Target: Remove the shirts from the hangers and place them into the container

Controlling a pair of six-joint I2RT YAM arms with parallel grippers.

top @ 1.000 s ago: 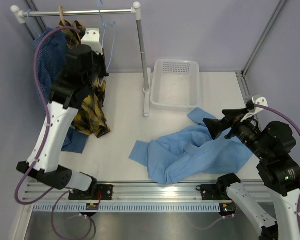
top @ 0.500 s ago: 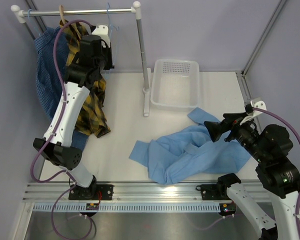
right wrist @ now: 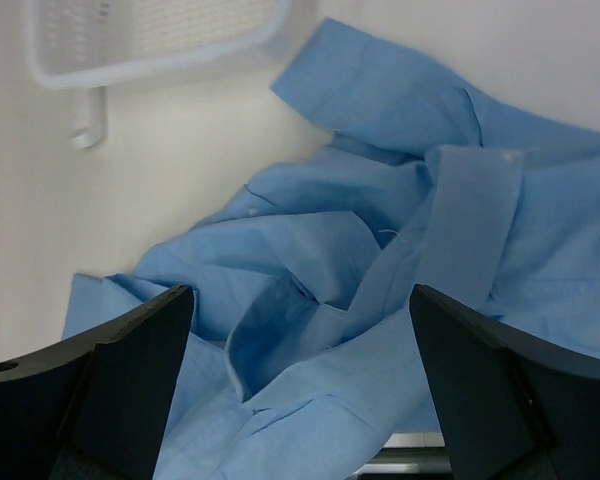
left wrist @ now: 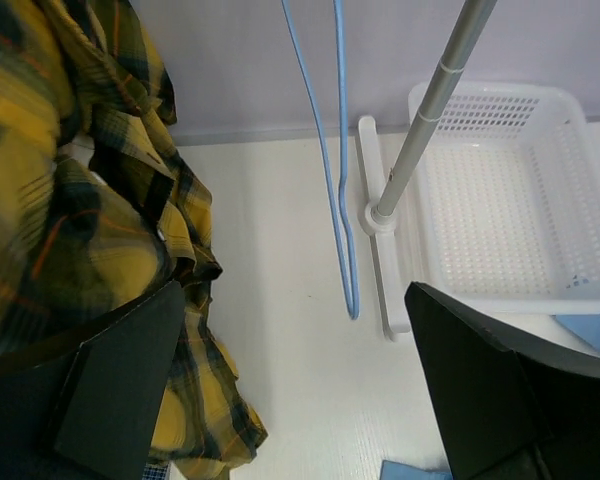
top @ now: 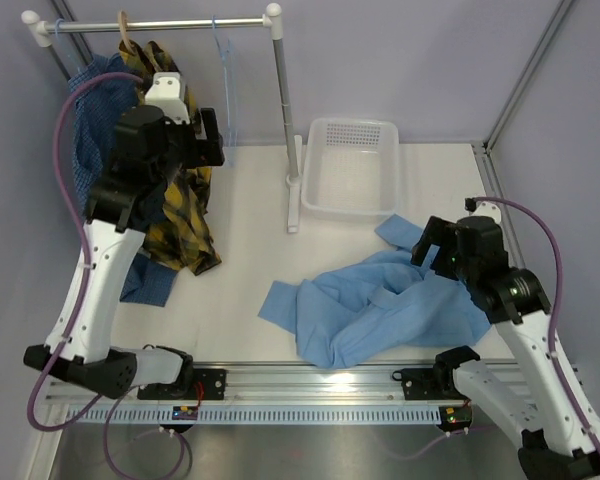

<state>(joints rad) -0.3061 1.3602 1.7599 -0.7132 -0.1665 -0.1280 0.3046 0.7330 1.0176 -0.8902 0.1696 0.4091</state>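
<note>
The right gripper (right wrist: 300, 300) is coming down wide and empty, still well above the crumpled light blue shirt (right wrist: 380, 250), with the container (top: 345, 211) ahead of it; pinching one loose fold may leave sleeves trailing outside the rim; the left gripper (left wrist: 295, 300), also wide and empty, has the plaid shirt (left wrist: 70, 230) beside its left finger.

Crumpled light-blue shirt (top: 380, 305) — just beside white basket (top: 307, 175)

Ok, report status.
Left gripper open near bare wire hanger. Right gripper open over light blue shirt. Shirt on table, container empty. Nothing blocking.
</note>
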